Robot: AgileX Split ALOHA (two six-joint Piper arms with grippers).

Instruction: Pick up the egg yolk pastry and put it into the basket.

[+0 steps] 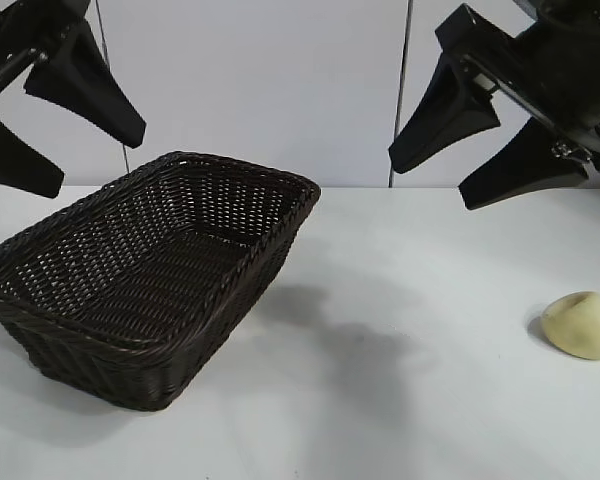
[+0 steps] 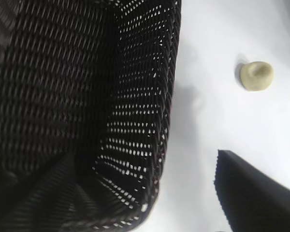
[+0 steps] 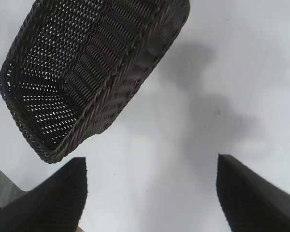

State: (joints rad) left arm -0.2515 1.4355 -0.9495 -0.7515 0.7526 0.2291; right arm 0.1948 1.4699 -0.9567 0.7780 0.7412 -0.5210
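The egg yolk pastry (image 1: 580, 325), a small pale yellow cone-shaped lump, lies on the white table at the far right; it also shows in the left wrist view (image 2: 256, 76). The basket (image 1: 240, 265), dark brown woven wicker, stands empty at the left; it also shows in the left wrist view (image 2: 169, 87) and the right wrist view (image 3: 135, 63). My right gripper (image 1: 435, 180) hangs open high above the table, up and left of the pastry, holding nothing. My left gripper (image 1: 95, 160) hangs open above the basket's far left side, holding nothing.
The white table (image 1: 400, 400) runs from the basket to the pastry with only shadows on it. A pale wall with vertical seams stands behind.
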